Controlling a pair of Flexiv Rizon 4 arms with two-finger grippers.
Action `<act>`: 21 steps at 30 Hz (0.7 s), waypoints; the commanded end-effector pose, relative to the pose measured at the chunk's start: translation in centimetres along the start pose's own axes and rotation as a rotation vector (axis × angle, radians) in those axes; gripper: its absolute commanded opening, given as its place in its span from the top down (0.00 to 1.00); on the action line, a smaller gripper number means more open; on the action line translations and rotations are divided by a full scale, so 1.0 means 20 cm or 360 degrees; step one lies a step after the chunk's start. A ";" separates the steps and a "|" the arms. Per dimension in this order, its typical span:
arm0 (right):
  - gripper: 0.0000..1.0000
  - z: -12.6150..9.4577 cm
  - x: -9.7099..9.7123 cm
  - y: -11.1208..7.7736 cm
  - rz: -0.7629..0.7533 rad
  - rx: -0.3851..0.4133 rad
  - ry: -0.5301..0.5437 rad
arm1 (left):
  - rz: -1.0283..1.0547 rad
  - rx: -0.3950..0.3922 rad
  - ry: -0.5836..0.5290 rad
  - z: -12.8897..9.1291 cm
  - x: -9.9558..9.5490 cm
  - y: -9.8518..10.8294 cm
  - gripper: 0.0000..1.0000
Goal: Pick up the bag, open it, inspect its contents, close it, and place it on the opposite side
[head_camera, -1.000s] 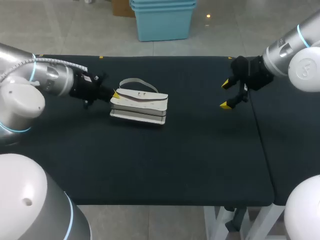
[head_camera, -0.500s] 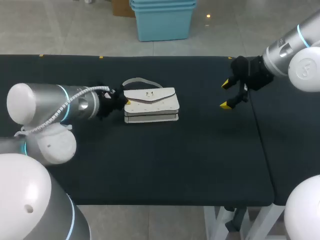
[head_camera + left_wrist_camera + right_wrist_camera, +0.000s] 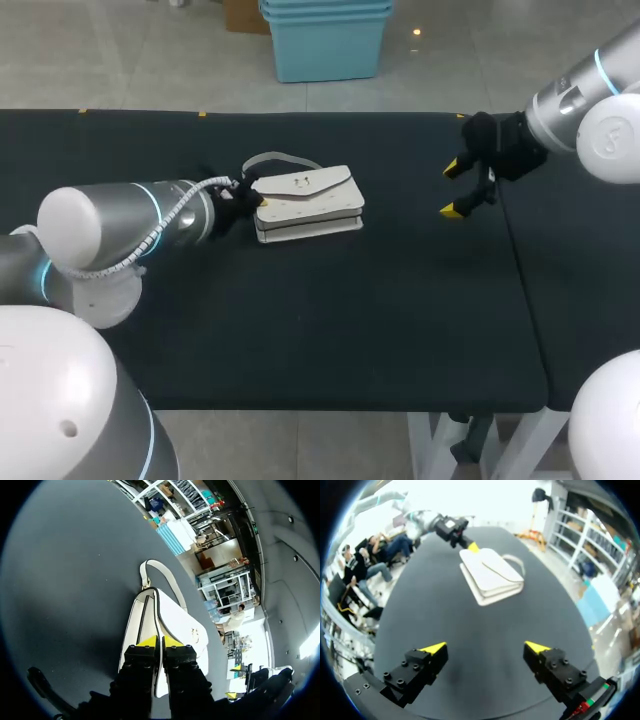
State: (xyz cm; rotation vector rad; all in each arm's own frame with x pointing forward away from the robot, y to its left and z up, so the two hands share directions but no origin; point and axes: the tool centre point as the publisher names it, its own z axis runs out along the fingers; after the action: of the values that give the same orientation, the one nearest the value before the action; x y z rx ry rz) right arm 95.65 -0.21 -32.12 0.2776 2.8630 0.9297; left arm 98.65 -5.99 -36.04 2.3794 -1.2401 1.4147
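Note:
A white flap bag [image 3: 308,205] with a short strap [image 3: 272,160] sits left of the table's middle, slightly tilted. My left gripper [image 3: 252,200] is at the bag's left end. In the left wrist view its yellow tips [image 3: 160,641] are pressed together on a thin edge of the bag [image 3: 175,620], so it is shut on the bag. My right gripper [image 3: 456,187] hangs open above the table's right part, well away from the bag, with nothing between its fingers. From the right wrist view the bag [image 3: 492,575] lies far ahead of that gripper [image 3: 486,647], with my left gripper [image 3: 472,546] at its far end.
The black tabletop [image 3: 400,320] stretches bare between the bag and my right gripper and toward the front edge. A seam [image 3: 522,280] runs down the table's right side, beside a second black surface.
My left arm has swung in and moved right, carrying the bag with it; the bag shifted rightward and turned a little. My right arm has stayed still.

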 end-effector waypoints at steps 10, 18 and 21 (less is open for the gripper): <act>0.00 0.00 0.00 0.00 0.0001 0.0003 0.0000 | 0.0143 -0.0426 0.0162 0.01 0.02 0.07 1.00; 0.00 0.00 0.00 0.00 0.0001 0.0003 0.0000 | 0.0211 -0.0655 0.0228 0.04 0.03 0.14 1.00; 0.00 0.00 0.00 0.00 0.0001 0.0003 0.0000 | 0.0236 -0.0743 0.0257 0.06 0.04 0.15 1.00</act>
State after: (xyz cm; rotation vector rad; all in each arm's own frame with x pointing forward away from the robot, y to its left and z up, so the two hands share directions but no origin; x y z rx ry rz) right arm 95.65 -0.21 -32.12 0.2776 2.8631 0.9297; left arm 96.79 -9.21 -36.35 2.2466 -1.4088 1.5124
